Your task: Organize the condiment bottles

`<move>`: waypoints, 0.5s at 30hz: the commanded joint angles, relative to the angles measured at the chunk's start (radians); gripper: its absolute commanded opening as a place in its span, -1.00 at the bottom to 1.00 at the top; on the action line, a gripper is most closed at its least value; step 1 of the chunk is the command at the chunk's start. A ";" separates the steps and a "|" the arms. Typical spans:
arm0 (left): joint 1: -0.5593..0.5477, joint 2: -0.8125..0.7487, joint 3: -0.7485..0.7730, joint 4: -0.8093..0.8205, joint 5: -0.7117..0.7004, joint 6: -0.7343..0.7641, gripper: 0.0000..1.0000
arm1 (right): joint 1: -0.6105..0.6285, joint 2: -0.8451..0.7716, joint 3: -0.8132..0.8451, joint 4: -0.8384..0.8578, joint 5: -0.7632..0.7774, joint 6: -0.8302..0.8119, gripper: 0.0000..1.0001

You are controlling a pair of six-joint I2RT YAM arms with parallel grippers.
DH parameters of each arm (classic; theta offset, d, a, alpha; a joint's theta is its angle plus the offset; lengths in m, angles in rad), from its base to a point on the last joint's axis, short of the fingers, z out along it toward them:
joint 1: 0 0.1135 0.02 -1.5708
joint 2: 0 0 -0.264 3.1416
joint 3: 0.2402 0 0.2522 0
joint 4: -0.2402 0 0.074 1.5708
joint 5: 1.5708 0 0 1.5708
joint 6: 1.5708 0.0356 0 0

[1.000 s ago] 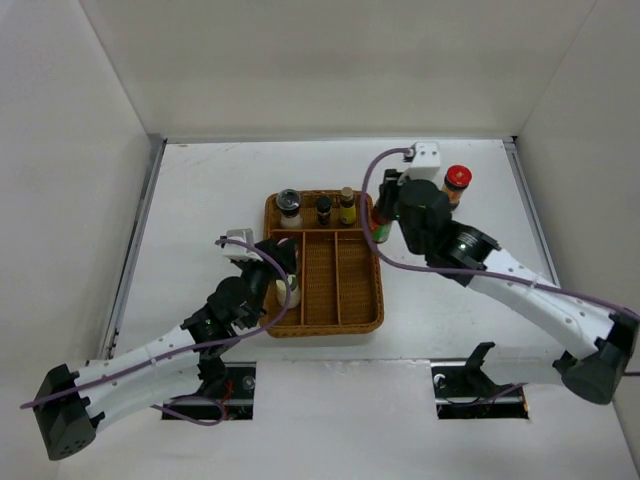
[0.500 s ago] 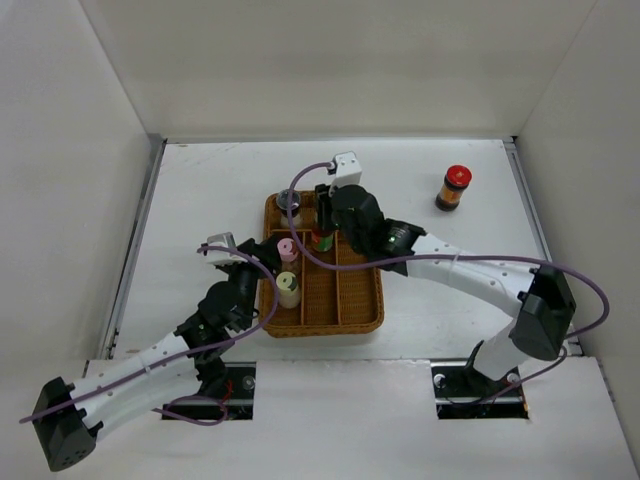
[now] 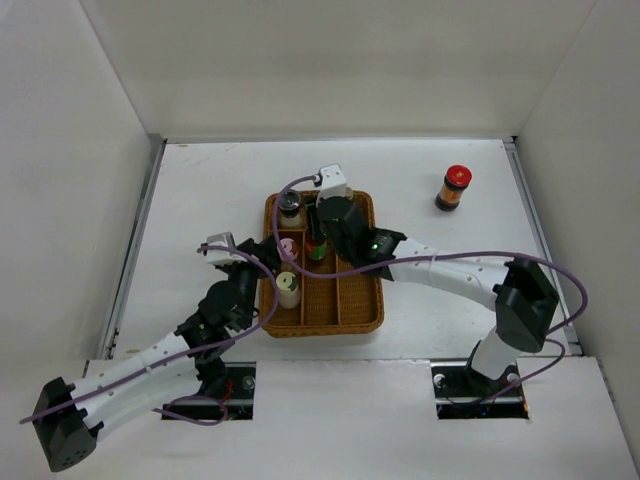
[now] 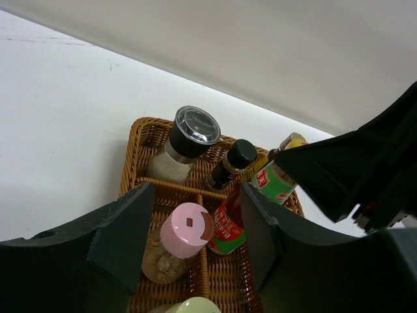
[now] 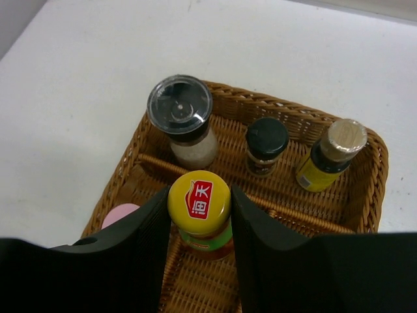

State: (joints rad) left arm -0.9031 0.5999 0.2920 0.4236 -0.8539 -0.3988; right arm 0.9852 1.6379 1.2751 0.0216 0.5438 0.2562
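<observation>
My right gripper (image 3: 318, 240) (image 5: 199, 202) is shut on the yellow cap of the green-red bottle (image 5: 203, 231) (image 4: 273, 182), holding it inside the wicker tray (image 3: 365, 318) beside the pink-capped bottle (image 3: 287, 247) (image 4: 187, 228). I cannot tell if its base touches the wicker. The pale-yellow-capped bottle (image 3: 288, 285) stands just nearer in the left compartment. Along the back row are a grey-lidded jar (image 5: 181, 117), a black-capped slim bottle (image 5: 265, 145) and a tan-capped one (image 5: 329, 156). My left gripper (image 3: 262, 258) (image 4: 195, 222) is open at the tray's left rim, holding nothing.
A red-lidded dark jar (image 3: 455, 187) stands alone on the white table at the back right. White walls close in the table on three sides. The tray's right long compartment holds no bottles.
My right arm has swung left from the back right, carrying the green-red bottle over the tray. My left gripper has stayed open and pulled back only slightly.
</observation>
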 commanded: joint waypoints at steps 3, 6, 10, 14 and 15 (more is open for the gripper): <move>0.008 0.005 -0.005 0.046 -0.008 -0.003 0.08 | 0.017 0.002 0.001 0.186 0.076 -0.031 -0.42; 0.008 -0.008 -0.008 0.046 -0.011 -0.003 0.08 | 0.017 0.008 -0.020 0.196 0.077 -0.023 -0.42; 0.016 -0.031 -0.014 0.047 -0.020 -0.005 0.08 | 0.017 0.010 -0.048 0.205 0.070 0.003 -0.37; 0.020 -0.045 -0.024 0.049 -0.030 -0.011 0.08 | 0.017 0.010 -0.059 0.212 0.068 0.009 -0.14; 0.023 -0.042 -0.021 0.049 -0.031 -0.009 0.08 | 0.017 0.007 -0.060 0.216 0.065 0.012 -0.06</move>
State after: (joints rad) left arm -0.8898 0.5652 0.2787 0.4271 -0.8658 -0.4004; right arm 0.9962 1.6653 1.2091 0.1059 0.5873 0.2447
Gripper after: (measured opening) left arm 0.539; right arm 0.461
